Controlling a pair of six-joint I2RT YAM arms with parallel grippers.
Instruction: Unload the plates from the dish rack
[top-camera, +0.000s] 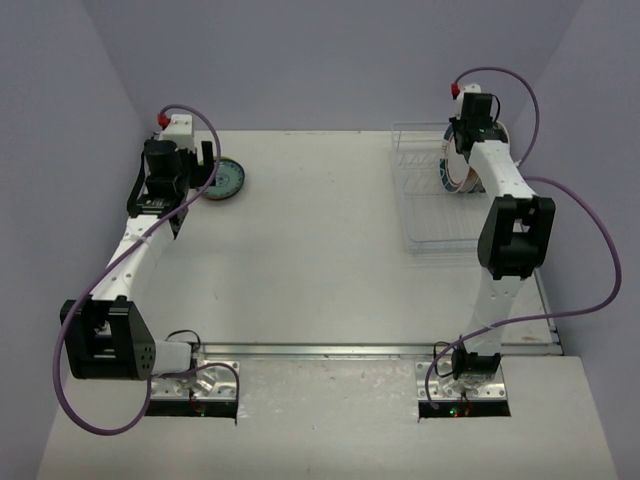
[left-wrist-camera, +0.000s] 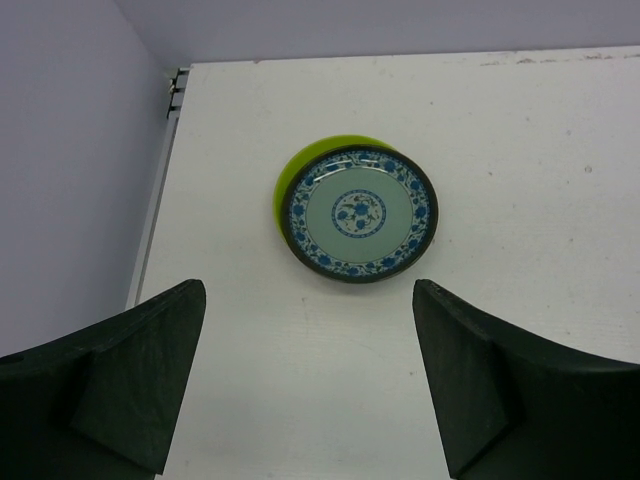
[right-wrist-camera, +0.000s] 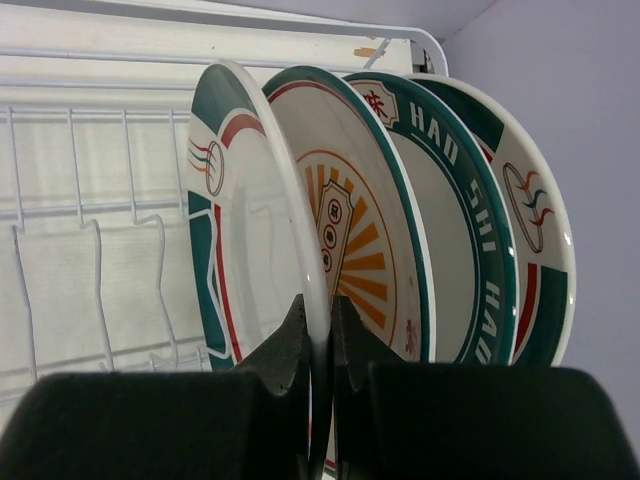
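Observation:
The wire dish rack (top-camera: 420, 200) stands at the far right of the table; its bars also show in the right wrist view (right-wrist-camera: 90, 240). Several large white plates stand upright in it. My right gripper (right-wrist-camera: 320, 310) is shut on the rim of the nearest one, a white plate with a green and red rim (right-wrist-camera: 250, 220). Behind it stands an orange-sunburst plate (right-wrist-camera: 360, 230), then a green-rimmed lettered plate and a white plate patterned like the first. A teal-patterned plate (left-wrist-camera: 360, 213) lies on a green plate (left-wrist-camera: 290, 175) at the far left of the table. My left gripper (left-wrist-camera: 310, 390) is open above the table, short of that stack.
The purple side wall (right-wrist-camera: 590, 200) is close behind the last plate in the rack. The table's left edge (left-wrist-camera: 150, 240) and the left wall are near the stacked plates. The rack's near slots (top-camera: 430, 225) hold nothing.

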